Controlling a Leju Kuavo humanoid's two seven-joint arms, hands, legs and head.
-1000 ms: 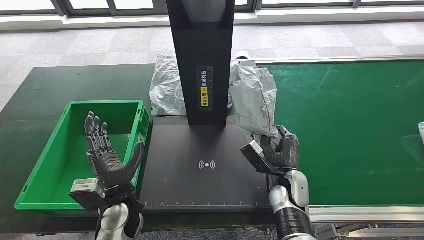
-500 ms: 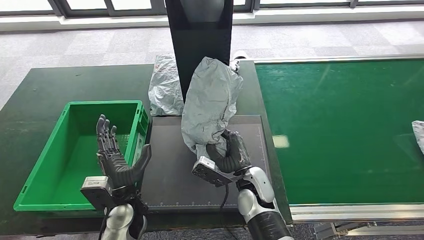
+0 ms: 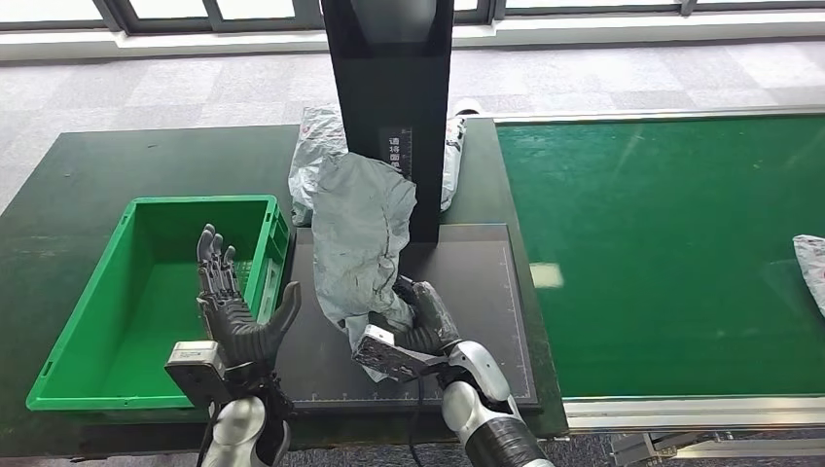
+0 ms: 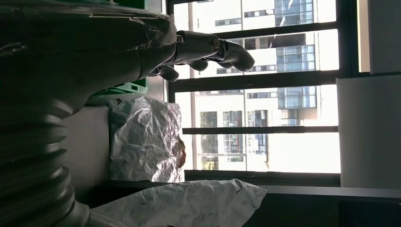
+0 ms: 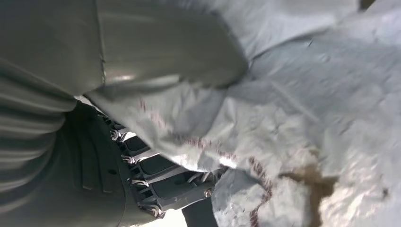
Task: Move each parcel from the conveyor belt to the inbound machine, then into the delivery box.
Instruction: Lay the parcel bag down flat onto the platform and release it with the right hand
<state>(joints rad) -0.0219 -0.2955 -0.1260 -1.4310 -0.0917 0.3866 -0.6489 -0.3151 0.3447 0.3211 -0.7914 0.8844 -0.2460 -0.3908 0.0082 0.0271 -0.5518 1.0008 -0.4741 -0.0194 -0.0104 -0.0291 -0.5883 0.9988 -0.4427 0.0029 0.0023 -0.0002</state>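
From the head view you see the right hand [image 3: 420,316] clenched around the lower end of a crumpled grey parcel [image 3: 360,233], which stands up above the black platform of the inbound machine [image 3: 477,292], leaning against the front of its tall black post [image 3: 389,68]. A second grey parcel [image 3: 321,161] lies behind the post, beside the back corner of the green delivery box [image 3: 68,341]. Your left hand [image 3: 229,311] hangs over the box's near right edge, palm facing inward, fingers spread, holding nothing. At the far right of the green conveyor belt [image 3: 662,243] the edge of another parcel [image 3: 809,268] just shows.

The left wrist view gives you what the head view cannot: the left hand's fingers [image 4: 213,47] outstretched against bright windows, with the rear parcel [image 4: 144,137] and the held parcel [image 4: 189,205] both crumpled in the foreground.

The right wrist view is close and blurred; you see only the thick grey thumb [image 5: 161,42] pressed onto the grey wrapping [image 5: 302,118], with the darker fingers [image 5: 156,175] beneath it.
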